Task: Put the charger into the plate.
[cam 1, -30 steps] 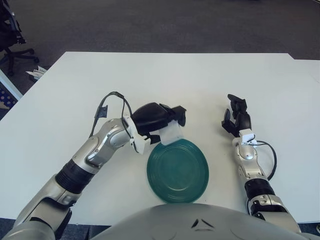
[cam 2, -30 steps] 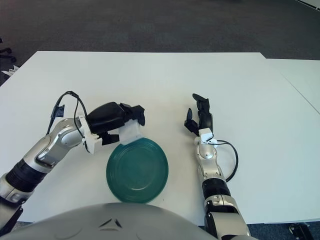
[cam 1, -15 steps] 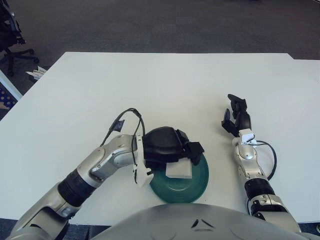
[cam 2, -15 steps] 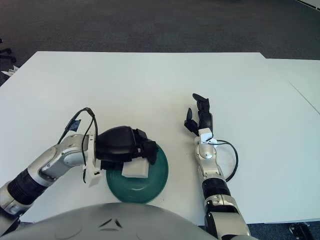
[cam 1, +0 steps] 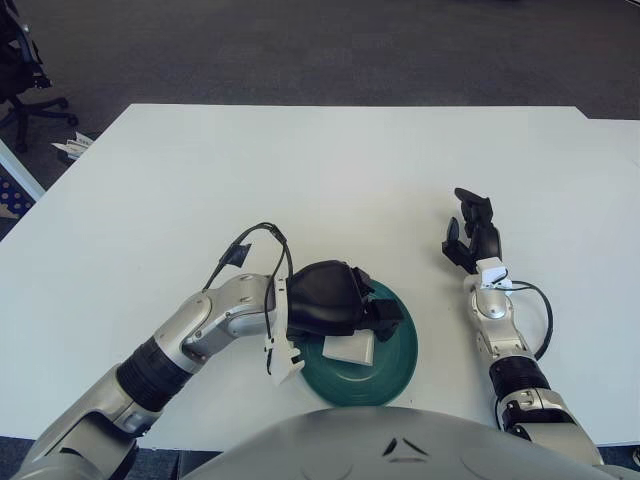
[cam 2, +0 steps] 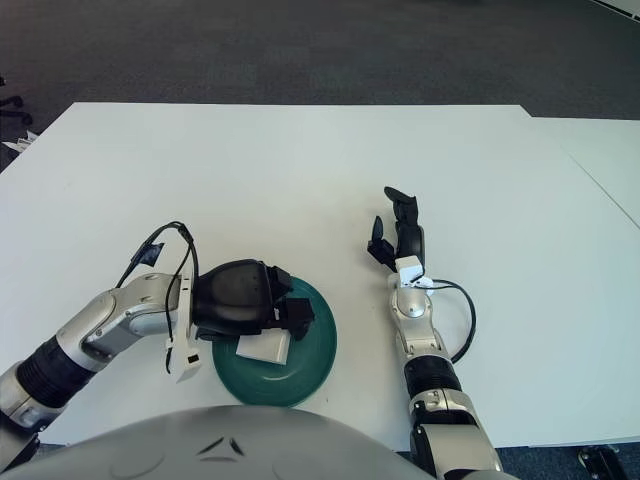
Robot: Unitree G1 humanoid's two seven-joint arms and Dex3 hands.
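Charger: the charger is a small white block. It is down inside the green plate, on the left part of the plate's floor. Its top edge is tucked under the dark fingers of the left hand.

Plate: the plate is round and dark green. It sits on the table close to the robot's body, a bit left of the middle. The left hand covers its upper left part.

Left hand: the left hand is black and hangs over the plate's left side. Its fingers are curled down around the top of the charger. I cannot tell if they pinch the charger or only touch it.

Left arm: the silver left arm comes in from the lower left. A thin black cable loops up above its wrist.

Right hand: the right hand shows to the right of the plate, well apart from it. Its black fingers point up and away from the robot. They are loosely spread and hold nothing.

Right arm: the right arm runs straight back to the robot. A black cable curves beside it.

Table: the table is big, white and flat.

Floor: the floor behind the table is dark grey. An office chair peeks in at the top left.
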